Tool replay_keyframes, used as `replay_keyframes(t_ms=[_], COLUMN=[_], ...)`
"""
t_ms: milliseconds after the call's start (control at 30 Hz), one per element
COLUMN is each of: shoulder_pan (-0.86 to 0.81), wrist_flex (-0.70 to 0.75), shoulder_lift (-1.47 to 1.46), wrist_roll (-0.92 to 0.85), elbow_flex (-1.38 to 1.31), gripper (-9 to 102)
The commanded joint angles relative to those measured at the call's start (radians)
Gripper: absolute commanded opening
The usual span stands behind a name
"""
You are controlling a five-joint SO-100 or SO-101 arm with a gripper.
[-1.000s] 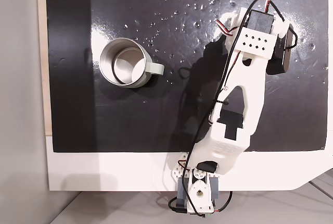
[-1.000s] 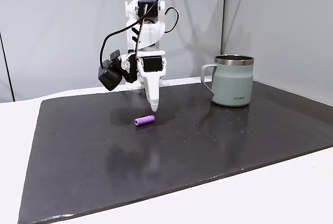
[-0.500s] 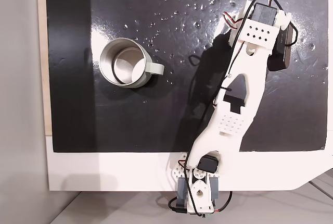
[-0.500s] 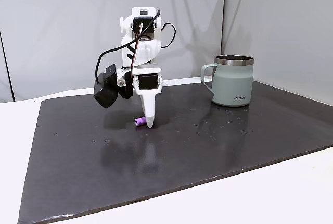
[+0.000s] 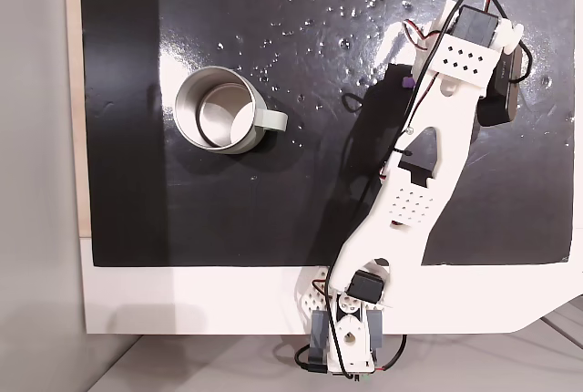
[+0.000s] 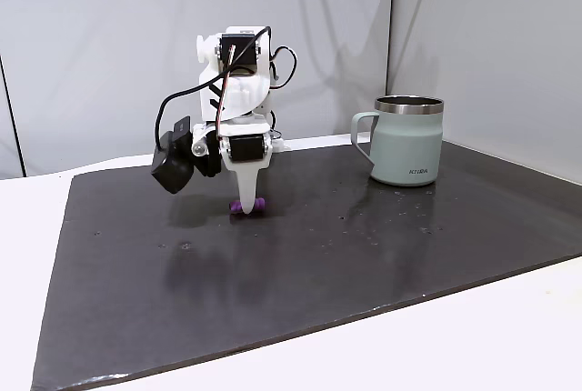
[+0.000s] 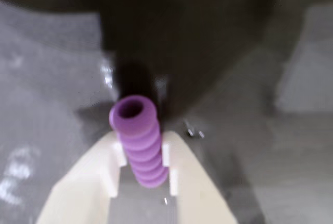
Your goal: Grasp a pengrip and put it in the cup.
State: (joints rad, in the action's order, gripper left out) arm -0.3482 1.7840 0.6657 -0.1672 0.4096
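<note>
In the wrist view the pengrip, a short light-purple ribbed tube, lies lengthwise between my two cream fingers, which sit snug against both its sides. My gripper is shut on it. In a fixed view from the side the gripper points straight down with its tip on the dark mat, and the pengrip shows purple on either side of it. From above, a bit of the pengrip peeks out beside the wrist. The cup, a metal mug with a loop handle, stands upright well apart.
The black mat covers most of the white table. The arm reaches from its base at the near edge to the far right of the mat in the view from above. White specks dot the mat behind the cup.
The arm has stretched further out and lowered. The gripper came down from above the mat onto the pengrip, which now sits between the fingers. The cup has not moved.
</note>
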Motion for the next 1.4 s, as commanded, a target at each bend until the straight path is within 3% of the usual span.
replay_keyframes(t_ms=[0,300,567,900,1133,1367], shoulder_pan=[0.014,0.202,0.506,0.824,0.939,0.957], wrist_flex=[0.014,0.014,0.014,0.011,0.011,0.011], shoulder_lift=[0.233,0.795,1.121,0.986,0.788,0.75], wrist_roll=[0.0,-0.012,0.035,0.193,0.244,0.262], elbow_flex=[0.06,0.479,0.687,0.471,0.288,0.284], gripper=[0,0,0,0,0,0])
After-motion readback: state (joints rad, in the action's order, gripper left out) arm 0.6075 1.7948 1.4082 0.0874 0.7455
